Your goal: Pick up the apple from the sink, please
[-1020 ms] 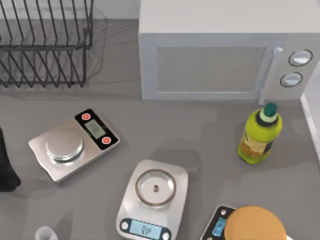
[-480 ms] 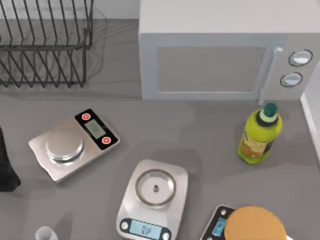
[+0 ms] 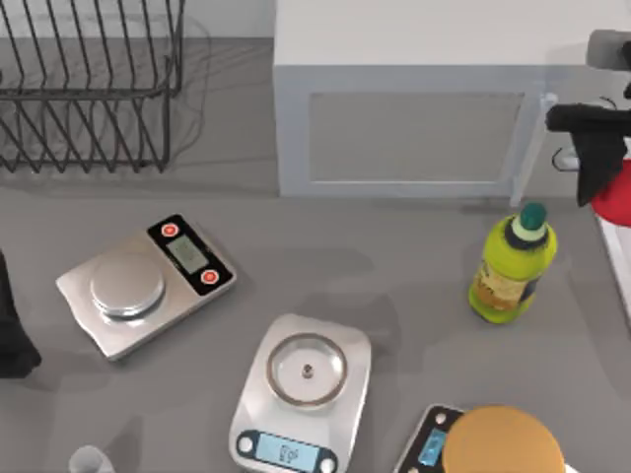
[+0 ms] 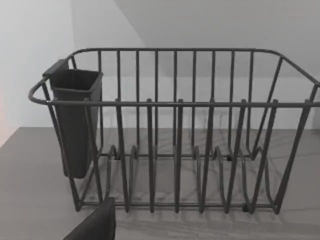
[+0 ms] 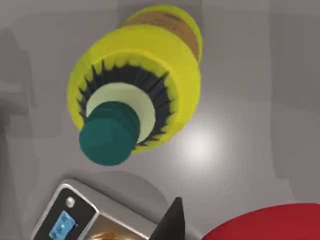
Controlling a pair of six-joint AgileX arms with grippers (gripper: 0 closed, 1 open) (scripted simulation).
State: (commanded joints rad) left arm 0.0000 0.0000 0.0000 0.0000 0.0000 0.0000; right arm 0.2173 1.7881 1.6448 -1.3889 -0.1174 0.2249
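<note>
Hanging at the right edge of the bench in the top view, the apple (image 3: 616,197) shows as a red patch just beneath the dark right claw (image 3: 595,148), above the pale rim of the sink (image 3: 613,241); in the right wrist view the same red fruit (image 5: 265,223) sits close under the camera beside one dark fingertip (image 5: 172,222). I judge the pickup as largely done: the fruit appears lifted off the basin and carried by the claw, with only a clear raise and hold left, though the actual contact between fingers and fruit is hidden. How wide the claw stands I cannot tell. Just inward from the apple stands the yellow-green bottle (image 3: 511,264), upright, with the microwave (image 3: 424,99) along the far edge behind it. The left arm (image 3: 12,325) is parked at the bench's left edge, facing the dish rack (image 4: 175,135).
</note>
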